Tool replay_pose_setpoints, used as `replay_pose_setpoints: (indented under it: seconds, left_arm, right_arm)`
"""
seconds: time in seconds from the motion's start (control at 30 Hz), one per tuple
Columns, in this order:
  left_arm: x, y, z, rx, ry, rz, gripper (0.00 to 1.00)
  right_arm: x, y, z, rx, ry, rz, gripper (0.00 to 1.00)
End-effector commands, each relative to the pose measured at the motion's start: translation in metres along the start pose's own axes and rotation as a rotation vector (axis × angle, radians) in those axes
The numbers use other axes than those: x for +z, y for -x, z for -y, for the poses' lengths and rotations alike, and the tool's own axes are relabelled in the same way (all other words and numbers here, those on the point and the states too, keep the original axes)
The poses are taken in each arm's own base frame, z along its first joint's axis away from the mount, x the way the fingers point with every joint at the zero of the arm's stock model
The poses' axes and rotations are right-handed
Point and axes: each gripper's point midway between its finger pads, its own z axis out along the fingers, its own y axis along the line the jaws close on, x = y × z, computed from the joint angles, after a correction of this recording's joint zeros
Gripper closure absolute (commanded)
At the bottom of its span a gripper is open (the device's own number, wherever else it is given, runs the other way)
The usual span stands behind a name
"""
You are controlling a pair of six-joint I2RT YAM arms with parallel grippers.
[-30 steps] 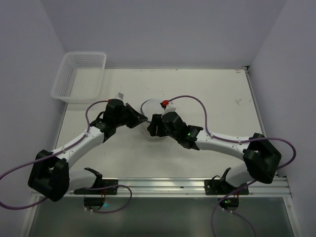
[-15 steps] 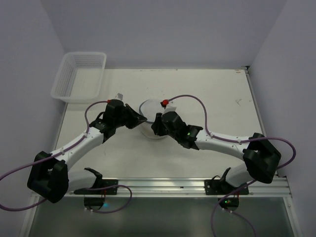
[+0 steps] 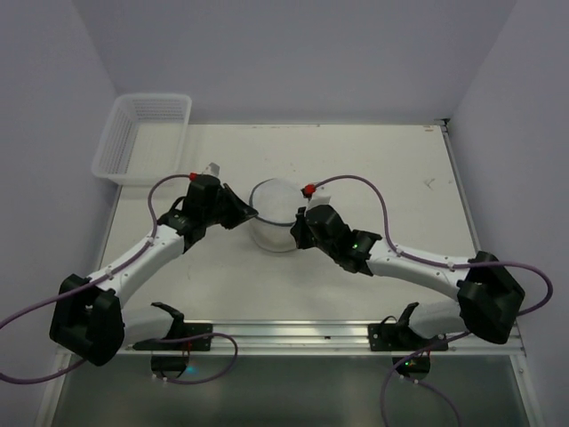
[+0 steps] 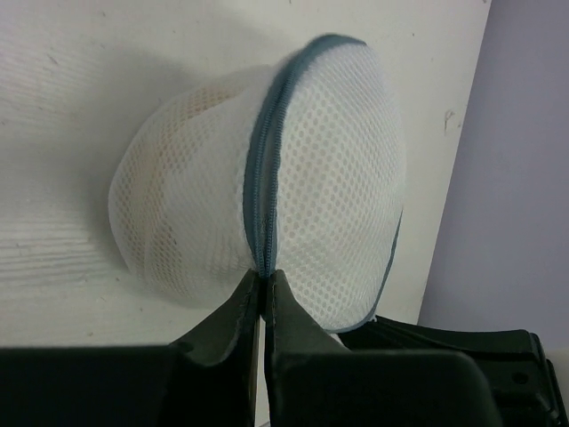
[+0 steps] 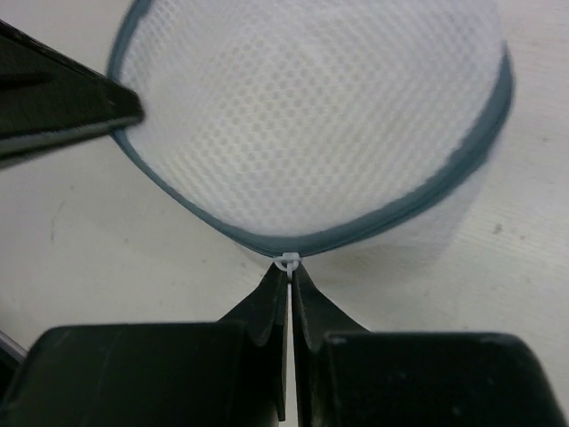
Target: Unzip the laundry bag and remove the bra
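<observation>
The laundry bag (image 3: pixel 272 212), a white mesh dome with a grey-blue zipper line, sits mid-table between both grippers. My left gripper (image 3: pixel 250 213) is shut on the bag's left rim; in the left wrist view its tips (image 4: pixel 264 285) pinch the zipper seam (image 4: pixel 263 169). My right gripper (image 3: pixel 297 228) is shut at the bag's right rim. In the right wrist view, its tips (image 5: pixel 291 274) clamp the small white zipper pull (image 5: pixel 288 263) below the bag (image 5: pixel 311 124). The bra is hidden; only a faint beige tint (image 4: pixel 164 187) shows through the mesh.
A white slatted plastic basket (image 3: pixel 142 138) stands at the back left corner. The walls close in the table on the left, back and right. A metal rail (image 3: pixel 293 334) with the arm bases runs along the near edge.
My right gripper has closed onto the zipper pull and drawn back to the right with its arm. The bag now shows more of its right side between the two grippers. The left gripper stays shut.
</observation>
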Motion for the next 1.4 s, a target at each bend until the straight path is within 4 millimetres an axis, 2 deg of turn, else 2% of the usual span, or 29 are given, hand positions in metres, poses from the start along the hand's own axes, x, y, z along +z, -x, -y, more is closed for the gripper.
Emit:
replay_pose_setpoints:
  seconds: [0.0, 0.03, 0.17, 0.27, 0.33, 0.4, 0.43, 0.5, 0.53, 0.57, 0.6, 0.67, 0.7, 0.77, 0.8, 0.87, 0.93, 1.0, 1.13, 1.2, 1.23, 1.3, 1.33, 1.37]
  left_arm:
    - [-0.005, 0.038, 0.001, 0.116, 0.018, 0.082, 1.0]
    - [-0.002, 0.038, -0.006, 0.158, 0.04, 0.068, 1.0]
    - [0.005, 0.047, -0.008, 0.261, 0.014, 0.027, 1.0]
    - [0.019, 0.057, -0.001, 0.33, -0.015, 0.001, 1.0]
    - [0.03, 0.07, 0.009, 0.346, -0.005, -0.013, 0.91]
    - [0.032, 0.08, 0.028, 0.346, -0.043, -0.007, 0.79]
    - [0.034, 0.082, 0.033, 0.315, -0.052, -0.003, 0.73]
    - [0.03, 0.085, 0.042, 0.289, -0.072, 0.013, 0.43]
    - [0.028, 0.085, 0.043, 0.273, -0.072, 0.017, 0.32]
    - [0.019, 0.087, 0.046, 0.242, -0.071, 0.039, 0.14]
    - [0.016, 0.084, 0.041, 0.224, -0.055, 0.04, 0.08]
    - [0.001, 0.078, 0.035, 0.167, -0.029, 0.048, 0.0]
    - [-0.001, 0.067, 0.023, 0.146, -0.009, 0.03, 0.0]
    - [-0.014, 0.057, 0.022, 0.1, -0.026, 0.025, 0.0]
    - [-0.013, 0.043, 0.011, 0.084, -0.015, -0.003, 0.0]
    - [-0.017, 0.03, 0.015, 0.063, -0.05, -0.022, 0.01]
    - [-0.013, 0.012, 0.011, 0.061, -0.046, -0.055, 0.04]
    - [-0.008, 0.001, 0.008, 0.066, -0.035, -0.072, 0.1]
    - [0.0, -0.006, 0.009, 0.073, -0.038, -0.083, 0.24]
    - [0.002, -0.005, 0.014, 0.08, -0.054, -0.077, 0.36]
    - [0.002, -0.006, 0.015, 0.08, -0.058, -0.077, 0.45]
    - [0.003, -0.007, 0.02, 0.088, -0.074, -0.079, 0.54]
    - [0.003, -0.007, 0.021, 0.09, -0.079, -0.079, 0.64]
    - [0.004, -0.007, 0.022, 0.092, -0.082, -0.079, 0.7]
  right_arm:
    - [-0.017, 0.003, 0.041, -0.046, -0.082, 0.002, 1.0]
    - [-0.022, 0.003, 0.052, -0.033, -0.085, -0.01, 1.0]
    - [-0.032, 0.008, 0.068, -0.05, -0.092, -0.028, 1.0]
    - [-0.033, 0.008, 0.055, -0.066, -0.03, -0.07, 1.0]
    - [-0.03, 0.013, 0.036, -0.034, 0.041, -0.08, 1.0]
    - [-0.025, 0.006, 0.016, 0.004, 0.112, -0.117, 1.0]
    - [-0.023, 0.014, 0.005, 0.022, 0.14, -0.098, 1.0]
    - [-0.016, 0.009, -0.011, 0.048, 0.162, -0.118, 1.0]
    - [-0.013, 0.019, -0.022, 0.057, 0.183, -0.098, 1.0]
    - [-0.012, 0.017, -0.032, 0.057, 0.201, -0.104, 1.0]
    - [-0.006, 0.013, -0.036, 0.07, 0.197, -0.119, 1.0]
    - [-0.004, 0.016, -0.053, 0.073, 0.225, -0.112, 1.0]
    - [0.001, 0.01, -0.057, 0.071, 0.227, -0.128, 1.0]
    - [0.003, 0.011, -0.068, 0.067, 0.245, -0.127, 1.0]
    - [0.005, 0.009, -0.071, 0.066, 0.25, -0.132, 1.0]
    - [0.008, 0.007, -0.078, 0.061, 0.263, -0.141, 1.0]
    - [0.01, 0.007, -0.08, 0.053, 0.266, -0.143, 1.0]
    - [0.011, 0.008, -0.081, 0.044, 0.268, -0.139, 1.0]
    - [0.01, 0.011, -0.083, 0.034, 0.273, -0.135, 1.0]
    - [0.008, 0.01, -0.081, 0.033, 0.272, -0.136, 1.0]
    - [0.008, 0.01, -0.081, 0.033, 0.271, -0.135, 1.0]
    - [0.007, 0.008, -0.08, 0.032, 0.269, -0.14, 1.0]
    - [0.007, 0.007, -0.079, 0.032, 0.266, -0.142, 1.0]
    - [0.007, 0.006, -0.078, 0.033, 0.266, -0.145, 1.0]
